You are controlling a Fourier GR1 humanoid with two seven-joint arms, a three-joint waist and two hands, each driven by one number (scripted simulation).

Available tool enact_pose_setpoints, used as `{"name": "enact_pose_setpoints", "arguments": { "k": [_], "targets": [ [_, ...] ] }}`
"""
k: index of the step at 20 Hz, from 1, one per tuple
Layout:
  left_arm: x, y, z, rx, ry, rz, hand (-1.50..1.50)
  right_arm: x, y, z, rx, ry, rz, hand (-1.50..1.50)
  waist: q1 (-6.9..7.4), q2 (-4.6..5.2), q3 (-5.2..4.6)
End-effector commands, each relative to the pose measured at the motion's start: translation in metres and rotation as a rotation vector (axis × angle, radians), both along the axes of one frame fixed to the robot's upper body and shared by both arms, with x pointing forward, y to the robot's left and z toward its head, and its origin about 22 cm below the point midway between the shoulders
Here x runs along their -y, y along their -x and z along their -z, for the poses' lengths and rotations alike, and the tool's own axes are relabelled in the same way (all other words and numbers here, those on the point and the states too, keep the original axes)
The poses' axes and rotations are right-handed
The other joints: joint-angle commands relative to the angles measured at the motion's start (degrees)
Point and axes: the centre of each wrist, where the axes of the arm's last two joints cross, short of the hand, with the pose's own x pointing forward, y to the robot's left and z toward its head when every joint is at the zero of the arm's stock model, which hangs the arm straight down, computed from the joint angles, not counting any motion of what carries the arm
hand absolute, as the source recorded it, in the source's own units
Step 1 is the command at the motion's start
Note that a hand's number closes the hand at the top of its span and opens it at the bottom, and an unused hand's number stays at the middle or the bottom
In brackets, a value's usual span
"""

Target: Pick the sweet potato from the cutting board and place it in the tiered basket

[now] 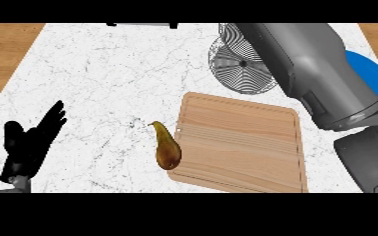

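The wooden cutting board (pixel 244 145) lies right of centre with nothing on its top. I see no sweet potato anywhere. The wire tiered basket (pixel 240 67) stands behind the board at the upper right. My right forearm (pixel 310 70) stretches from the lower right across the basket and hides part of it. The arm is cut off at the picture's top, so the right hand does not show. My left hand (pixel 29 145) rests open at the lower left, fingers up, far from the board.
A brown-green pear-shaped fruit (pixel 167 149) lies against the board's left edge. A blue round thing (pixel 363 66) peeks out behind my right arm. A dark object (pixel 140 24) sits at the counter's far edge. Wooden surface borders both top corners.
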Motion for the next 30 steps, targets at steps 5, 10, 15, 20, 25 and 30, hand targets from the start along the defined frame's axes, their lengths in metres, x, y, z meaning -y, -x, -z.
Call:
{"name": "enact_pose_setpoints", "arguments": {
  "k": [5,10,15,20,25,30],
  "targets": [
    [0.003,0.003,0.012,-0.009,0.009,-0.009,0.00,0.032,-0.010,-0.027,-0.082,0.145,-0.047,1.50,-0.65,-0.03,0.05],
    [0.011,0.005,0.009,0.013,0.001,-0.013,0.00,0.040,-0.013,-0.032,-0.174,0.218,-0.021,1.50,-0.21,0.01,0.05],
    [-0.002,0.003,0.002,0.019,0.015,0.011,0.00,0.031,-0.015,-0.005,-0.347,0.062,0.064,1.50,0.41,0.16,0.05],
    [0.006,-0.001,0.005,0.004,-0.005,-0.005,0.00,0.056,-0.019,-0.001,-0.543,0.008,0.215,-1.50,-0.13,0.08,0.06],
    [0.015,-0.002,0.010,0.006,0.013,0.003,0.00,0.065,-0.020,0.019,-0.465,-0.117,0.268,-1.50,-0.14,0.17,0.09],
    [0.004,0.007,0.009,-0.006,0.010,-0.014,0.00,0.072,-0.019,-0.002,-0.286,-0.194,0.183,-1.50,-0.43,-0.13,0.12]
  ]
}}
